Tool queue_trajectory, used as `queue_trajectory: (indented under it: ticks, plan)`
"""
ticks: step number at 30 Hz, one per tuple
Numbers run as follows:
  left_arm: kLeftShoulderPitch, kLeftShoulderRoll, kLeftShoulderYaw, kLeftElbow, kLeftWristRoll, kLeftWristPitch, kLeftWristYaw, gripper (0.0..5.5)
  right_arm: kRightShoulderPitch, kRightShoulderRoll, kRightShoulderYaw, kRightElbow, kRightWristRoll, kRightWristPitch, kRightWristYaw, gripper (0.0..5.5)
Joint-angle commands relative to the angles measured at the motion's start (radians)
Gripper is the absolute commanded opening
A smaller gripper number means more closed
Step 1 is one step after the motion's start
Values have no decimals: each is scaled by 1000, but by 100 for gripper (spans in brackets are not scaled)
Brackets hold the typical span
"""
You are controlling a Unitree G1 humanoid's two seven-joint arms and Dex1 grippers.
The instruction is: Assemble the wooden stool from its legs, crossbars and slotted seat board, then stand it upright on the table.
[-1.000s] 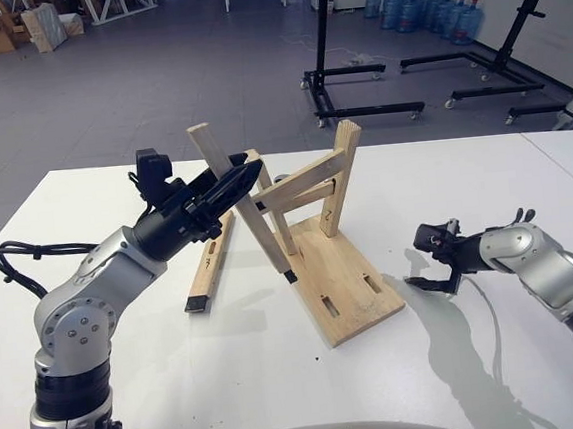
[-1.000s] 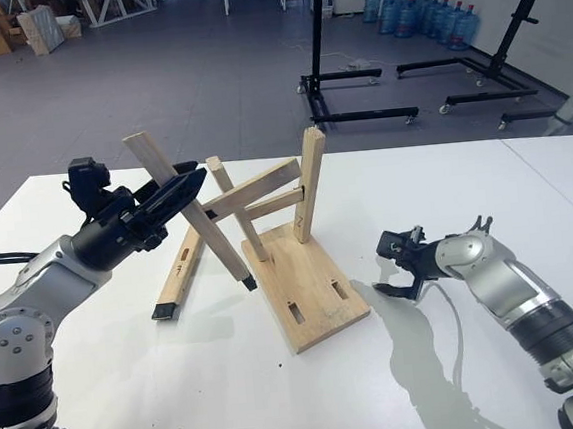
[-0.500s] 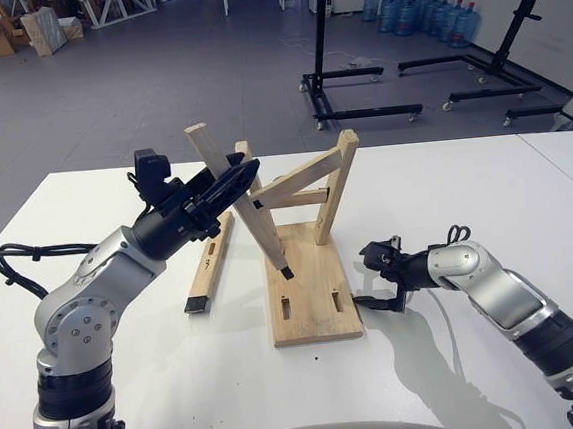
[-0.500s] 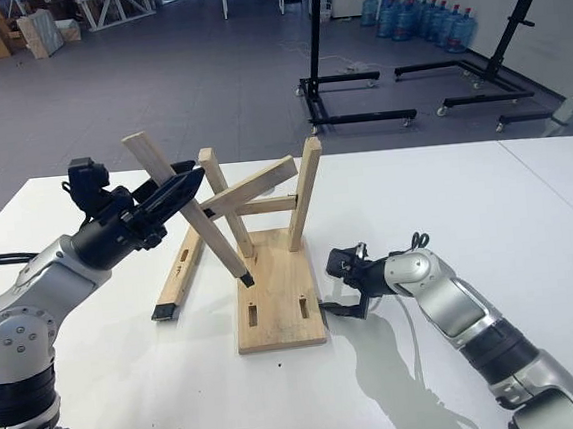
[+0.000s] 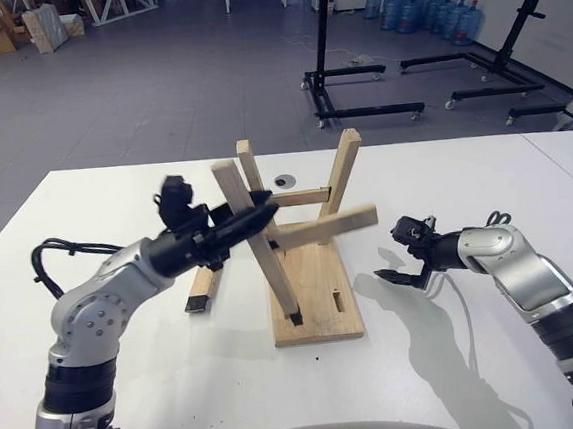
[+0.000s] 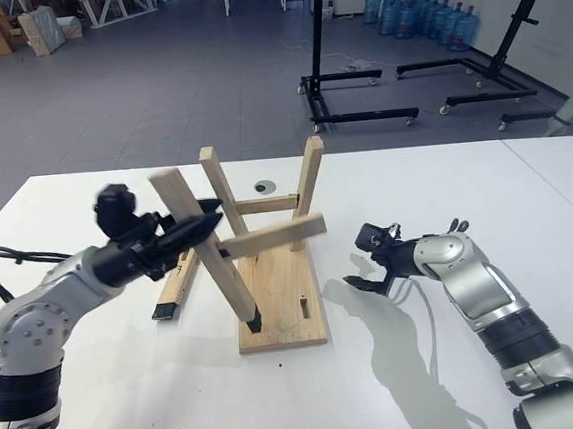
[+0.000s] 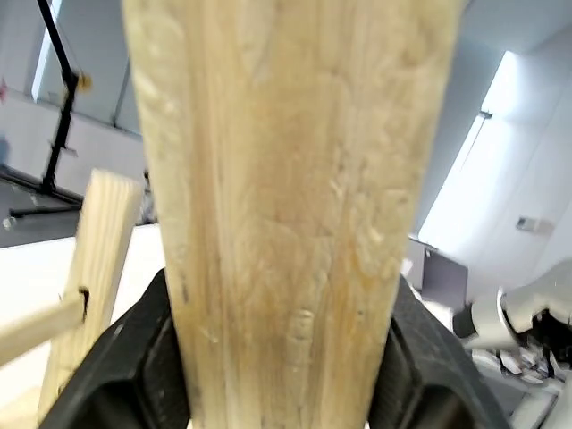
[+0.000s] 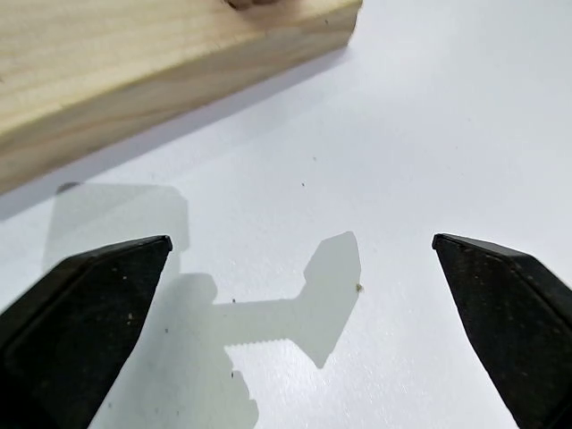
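Left gripper (image 5: 260,216) clamps the leg (image 5: 277,270), lying 11 to 5 o'clock, foot on the seat board (image 5: 332,316) (right gripper (image 5: 393,256) gapes empty).

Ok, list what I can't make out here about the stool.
- Head views: whether the held leg sits in a seat board slot; its foot covers the spot.
- Left wrist view: the slots, blocked by the held leg in the left hand.
- Head views: the loose leg's far end, behind the left arm.
- Right wrist view: the seat board, cut off by the edge.
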Motion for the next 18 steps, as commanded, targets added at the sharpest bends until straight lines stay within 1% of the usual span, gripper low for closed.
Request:
queue_trajectory:
  ticks: [1, 4, 10, 15, 18]
  plan:
    - [-39, 14, -76, 76, 164, -81, -88, 209, -21, 20, 5, -18, -3, 19, 0, 540]
    - [-67, 4, -117, 116, 259, -133, -135, 209, -17, 29, 5, -26, -5, 25, -1, 540]
    - [-58, -25, -144, 144, 329, -172, -155, 207, -8, 44, 9, -39, -6, 35, -3, 540]
    - [14, 2, -214, 111, 445, -240, -169, 207, 0, 49, 11, -48, -5, 40, -4, 540]
    - [97, 46, -275, 42, 564, -323, -149, 206, 11, 55, 14, -57, -4, 44, -6, 540]
